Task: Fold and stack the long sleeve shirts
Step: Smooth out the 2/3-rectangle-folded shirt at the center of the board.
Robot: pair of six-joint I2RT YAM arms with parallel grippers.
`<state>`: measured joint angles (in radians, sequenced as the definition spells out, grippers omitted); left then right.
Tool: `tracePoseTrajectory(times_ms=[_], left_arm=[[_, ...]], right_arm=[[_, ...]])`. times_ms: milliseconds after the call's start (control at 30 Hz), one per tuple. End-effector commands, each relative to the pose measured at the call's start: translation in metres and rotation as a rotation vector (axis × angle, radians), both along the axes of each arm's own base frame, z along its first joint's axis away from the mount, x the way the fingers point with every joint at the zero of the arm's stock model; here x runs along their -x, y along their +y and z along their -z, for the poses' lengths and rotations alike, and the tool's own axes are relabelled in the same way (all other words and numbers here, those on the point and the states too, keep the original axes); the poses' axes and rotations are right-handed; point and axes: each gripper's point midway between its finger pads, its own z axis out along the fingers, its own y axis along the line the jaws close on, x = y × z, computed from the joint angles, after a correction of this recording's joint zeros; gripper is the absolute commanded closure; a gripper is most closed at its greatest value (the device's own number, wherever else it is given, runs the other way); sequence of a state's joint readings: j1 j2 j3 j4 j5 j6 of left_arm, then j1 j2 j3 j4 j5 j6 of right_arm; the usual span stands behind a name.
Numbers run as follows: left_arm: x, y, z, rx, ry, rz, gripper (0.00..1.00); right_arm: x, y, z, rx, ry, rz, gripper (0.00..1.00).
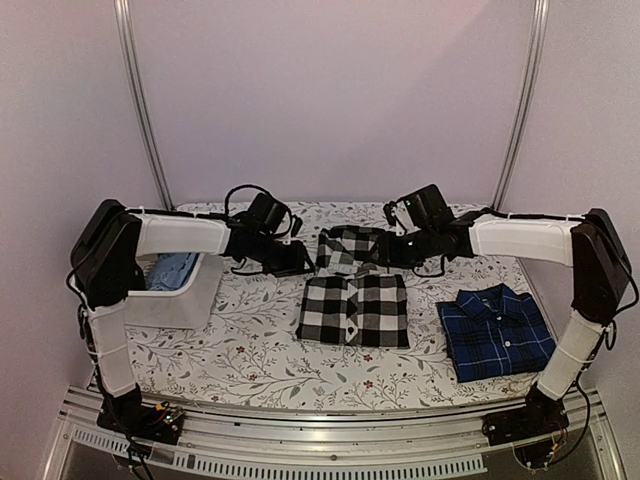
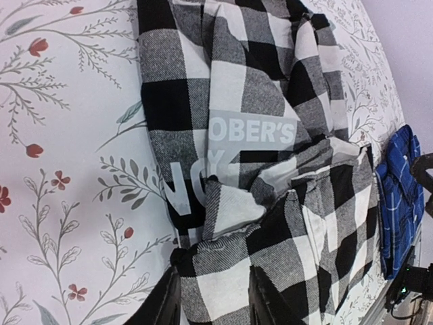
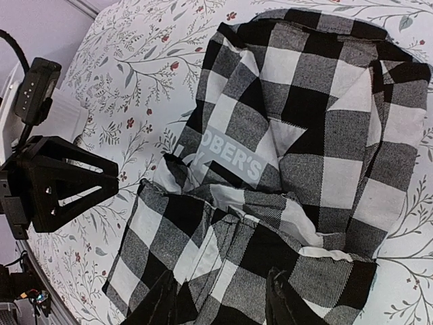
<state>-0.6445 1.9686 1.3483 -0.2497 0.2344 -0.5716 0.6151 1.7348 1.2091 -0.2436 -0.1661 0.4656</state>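
Check shirt [image 1: 352,308]: black-and-white, centre of table [image 1: 250,350]. Near half folded flat; far half bunched and lying on table.
Left gripper [image 1: 298,262]: jaws partly open above check shirt, nothing between fingers [image 2: 267,299].
Right gripper [image 1: 393,250]: also partly open above check shirt, holding nothing.
Plaid shirt [image 1: 495,332]: navy, folded, lying flat near right, well apart from check shirt.
Bin [image 1: 190,300]: white, left side, blue cloth [image 1: 175,268] inside.
Table: floral covering.
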Motion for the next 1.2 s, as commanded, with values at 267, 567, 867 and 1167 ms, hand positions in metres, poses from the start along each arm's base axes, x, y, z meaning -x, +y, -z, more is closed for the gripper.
tracePoseTrajectory(times_ms=[267,567,867,1167], left_arm=[[-0.019,-0.013,0.039,-0.031,0.032,0.025,0.7],[-0.04,-0.03,0.04,-0.004,0.001,0.026,0.81],[-0.048,-0.028,0.033,-0.009,-0.021,0.027,0.76],[-0.041,-0.009,-0.028,0.025,-0.095,-0.011,0.56]], right_arm=[[-0.015,-0.009,0.077,0.15,0.123,0.026,0.68],[-0.009,-0.028,0.123,0.239,0.196,0.06,0.7],[-0.019,-0.026,0.065,0.256,0.081,0.085,0.54],[0.003,0.007,0.024,0.238,-0.005,0.077,0.47]])
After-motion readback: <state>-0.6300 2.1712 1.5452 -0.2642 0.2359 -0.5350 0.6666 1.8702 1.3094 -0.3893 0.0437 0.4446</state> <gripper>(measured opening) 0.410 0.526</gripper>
